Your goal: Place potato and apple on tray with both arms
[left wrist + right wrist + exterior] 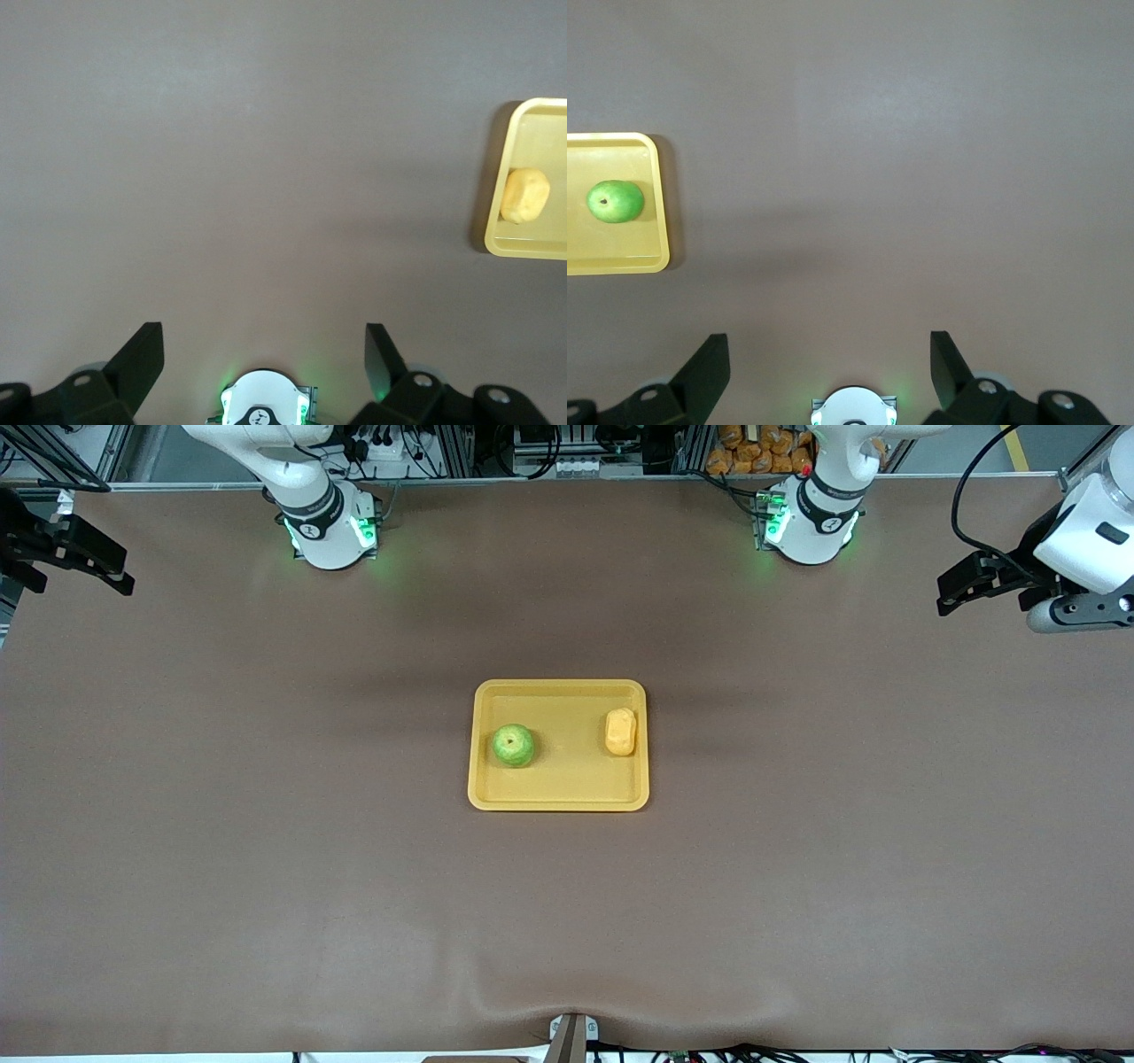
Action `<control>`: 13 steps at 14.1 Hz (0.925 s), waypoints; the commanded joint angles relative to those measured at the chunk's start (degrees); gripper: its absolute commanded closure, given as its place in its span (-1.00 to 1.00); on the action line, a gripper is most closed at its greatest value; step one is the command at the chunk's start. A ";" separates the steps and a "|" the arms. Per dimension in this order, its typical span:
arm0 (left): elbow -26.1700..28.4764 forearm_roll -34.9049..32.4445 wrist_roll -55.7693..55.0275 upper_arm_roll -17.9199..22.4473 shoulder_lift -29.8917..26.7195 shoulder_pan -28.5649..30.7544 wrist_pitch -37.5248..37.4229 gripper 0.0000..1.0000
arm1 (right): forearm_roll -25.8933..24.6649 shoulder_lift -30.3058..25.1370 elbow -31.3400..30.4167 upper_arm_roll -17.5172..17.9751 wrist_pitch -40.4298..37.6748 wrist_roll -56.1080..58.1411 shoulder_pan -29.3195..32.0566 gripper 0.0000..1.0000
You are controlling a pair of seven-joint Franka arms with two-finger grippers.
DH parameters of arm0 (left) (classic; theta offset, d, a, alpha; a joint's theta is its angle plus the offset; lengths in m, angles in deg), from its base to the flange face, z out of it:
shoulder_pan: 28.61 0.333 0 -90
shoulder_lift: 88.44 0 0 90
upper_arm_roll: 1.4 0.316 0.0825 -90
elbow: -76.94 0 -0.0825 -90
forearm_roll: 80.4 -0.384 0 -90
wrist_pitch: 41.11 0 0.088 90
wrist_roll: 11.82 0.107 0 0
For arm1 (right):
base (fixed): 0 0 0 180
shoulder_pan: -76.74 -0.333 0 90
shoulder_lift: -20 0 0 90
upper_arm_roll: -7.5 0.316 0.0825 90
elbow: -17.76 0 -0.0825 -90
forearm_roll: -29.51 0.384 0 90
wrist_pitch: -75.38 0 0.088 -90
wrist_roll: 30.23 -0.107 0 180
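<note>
The yellow tray point(558, 797) lies flat near the middle of the brown table point(266, 850), its raised rim clear of everything else, with wide bare cloth around all four sides. In it, the apple point(513, 745) sits toward the right arm's end, stem dimple up, close to the rim there. The potato point(620, 732) lies toward the left arm's end, just beside that rim and slightly farther from the front camera than the apple; the two are well apart, with open tray floor between them. The left gripper point(952, 593) hangs over the table's edge at the left arm's end, released and holding nothing; in the left wrist view its fingers point(142, 359) stand wide apart over bare cloth. The right gripper point(115, 576) hangs over the table's edge at the right arm's end, likewise spread and empty, its fingers point(709, 367) apart. No readable writing shows on the tray, the fruit or the arms.
</note>
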 commanded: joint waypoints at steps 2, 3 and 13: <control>1.15 1.16 1.43 0.24 -1.61 -0.23 0.00 -1.00 | -1.12 1.10 1.48 -0.36 -0.50 1.99 -0.20 -1.00; 1.15 1.16 2.65 0.24 -1.61 -0.23 0.00 -1.00 | -1.12 1.01 1.48 -0.36 -0.50 2.61 -0.20 -1.00; 0.09 0.46 5.31 0.41 -0.73 0.12 -0.09 -1.00 | -0.42 1.01 1.31 -0.45 0.12 2.71 -0.11 -1.00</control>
